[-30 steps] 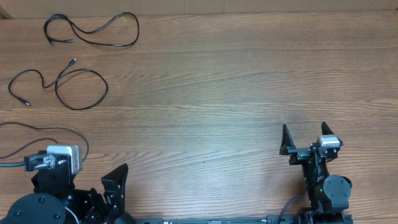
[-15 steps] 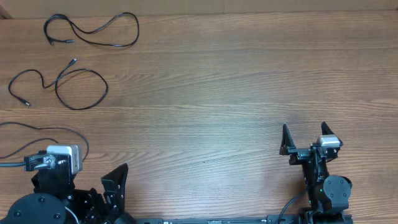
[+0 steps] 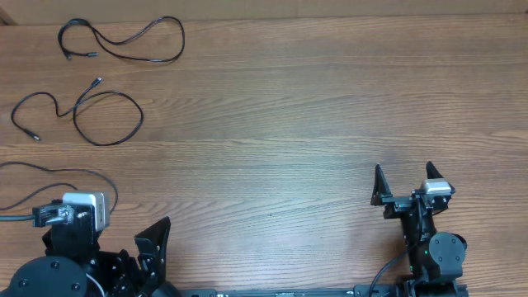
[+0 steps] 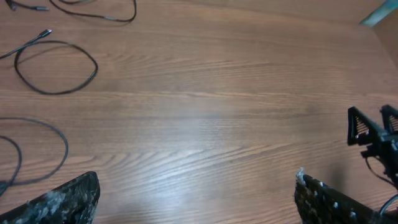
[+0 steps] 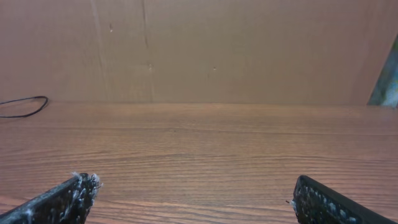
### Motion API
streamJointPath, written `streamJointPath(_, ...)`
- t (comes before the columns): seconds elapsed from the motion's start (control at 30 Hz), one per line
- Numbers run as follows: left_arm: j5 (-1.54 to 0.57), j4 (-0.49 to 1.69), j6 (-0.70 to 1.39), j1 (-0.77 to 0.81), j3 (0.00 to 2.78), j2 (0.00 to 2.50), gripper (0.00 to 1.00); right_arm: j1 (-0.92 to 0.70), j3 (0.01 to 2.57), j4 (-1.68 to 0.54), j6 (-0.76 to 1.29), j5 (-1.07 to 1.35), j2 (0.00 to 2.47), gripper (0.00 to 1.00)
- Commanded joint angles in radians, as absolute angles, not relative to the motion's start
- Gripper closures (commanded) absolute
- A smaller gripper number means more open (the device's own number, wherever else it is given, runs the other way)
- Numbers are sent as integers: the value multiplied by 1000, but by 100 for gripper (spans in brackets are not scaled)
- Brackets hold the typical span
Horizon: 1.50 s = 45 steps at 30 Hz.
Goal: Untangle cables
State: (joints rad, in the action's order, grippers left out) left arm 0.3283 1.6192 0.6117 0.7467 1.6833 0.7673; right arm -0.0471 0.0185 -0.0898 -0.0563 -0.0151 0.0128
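Observation:
Three thin black cables lie apart at the table's far left. One cable [image 3: 124, 41] curves along the back edge. A second cable [image 3: 107, 120] forms a loop below it and also shows in the left wrist view [image 4: 56, 65]. A third cable [image 3: 78, 175] arcs beside the left arm's base and also shows in the left wrist view [image 4: 43, 149]. My left gripper [image 3: 153, 243] is open and empty at the front left, as the left wrist view [image 4: 196, 193] shows. My right gripper [image 3: 404, 183] is open and empty at the front right, as the right wrist view [image 5: 194, 186] shows.
The wooden table [image 3: 289, 107] stretches between the arms. A brown board wall [image 5: 199, 50] stands behind the table's back edge. A bit of black cable [image 5: 25, 107] shows far left in the right wrist view. The right gripper [image 4: 373, 134] shows in the left wrist view.

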Motion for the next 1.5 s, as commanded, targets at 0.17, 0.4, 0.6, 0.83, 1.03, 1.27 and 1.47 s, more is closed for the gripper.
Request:
streamJointPath(0.17,87,1311,121,508,1415,746,0,-44,8,-83,-53,-24,3,0)
streamJointPath(0.4,-262,1063,-294,278,1151,656,0,-44,8,-83,-53,-24,3,0)
streamJointPath(0.6,-335,798,-324,123,802,434,1,-44,8,-83,-53,-24,3,0)
streamJointPath(0.83,-411,434,-297,6,393,183,1,-44,8,-83,-53,-24,3,0)
streamJointPath(1.03,-318,247,-135,7,217,40,1,-44,8,-83,-53,-24,3,0)
streamJointPath(1.27,-124,189,-13,31,161,3,0,-44,8,-83,-53,-24,3,0)
streamJointPath(1.47,-31,56,19,38,95,3,1,-44,8,-83,-53,-24,3,0)
